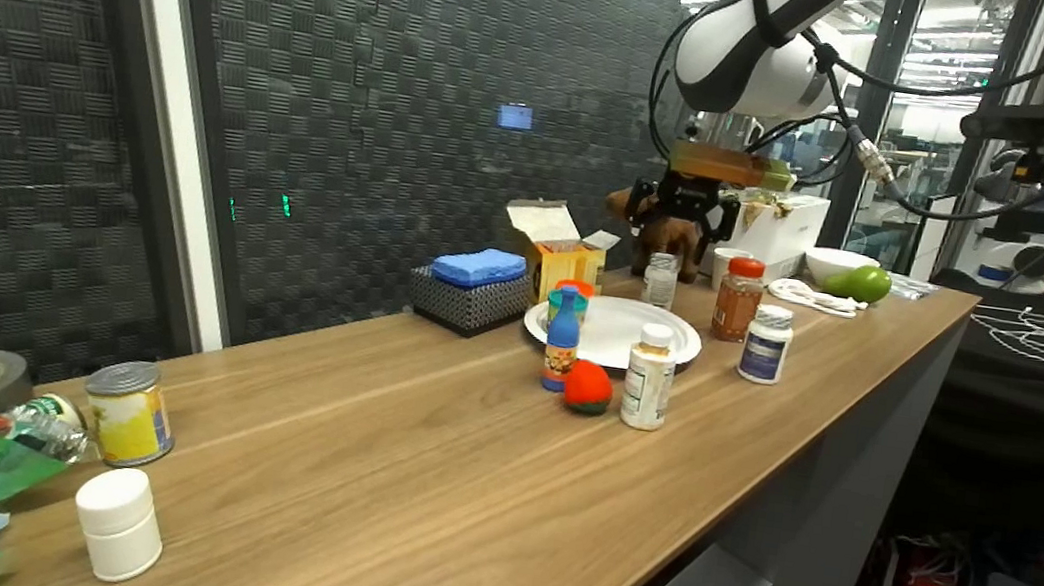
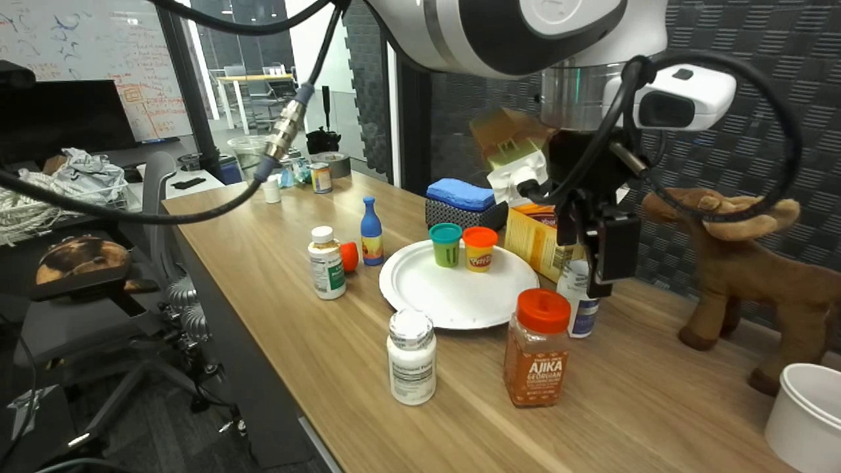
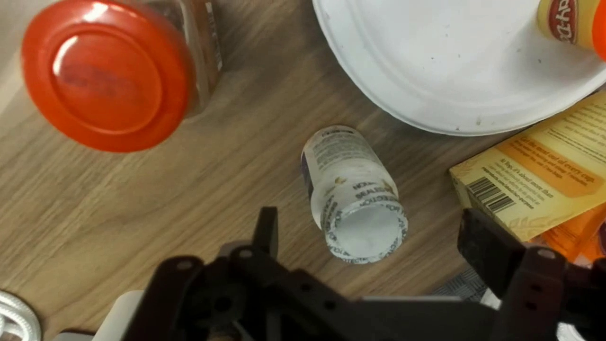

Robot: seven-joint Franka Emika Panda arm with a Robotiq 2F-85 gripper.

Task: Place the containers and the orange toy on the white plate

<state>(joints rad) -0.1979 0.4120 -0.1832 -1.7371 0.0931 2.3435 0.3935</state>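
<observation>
The white plate (image 1: pixel 626 332) holds a teal-lidded green cup (image 2: pixel 447 248) and an orange-lidded yellow cup (image 2: pixel 479 253). My gripper (image 3: pixel 371 232) is open and empty. It is above a small white sealed bottle (image 3: pixel 352 175), which stands beside the plate, between the fingers in the wrist view and apart from them. A white bottle with a bluish label (image 1: pixel 765 347) stands near the table's front edge. A white bottle with a green label (image 2: pixel 327 268) stands next to the red-orange ball toy (image 1: pixel 588 389), which it partly hides in an exterior view (image 2: pixel 349 256).
A red-lidded spice jar (image 2: pixel 537 351) stands between the sealed bottle and the blue-labelled one. A yellow box (image 3: pixel 539 166) is close to the right finger. A blue bottle (image 2: pixel 371 233) stands by the ball. A plush moose (image 2: pixel 742 263) and a dark box with blue cloth (image 1: pixel 474 292) are along the wall.
</observation>
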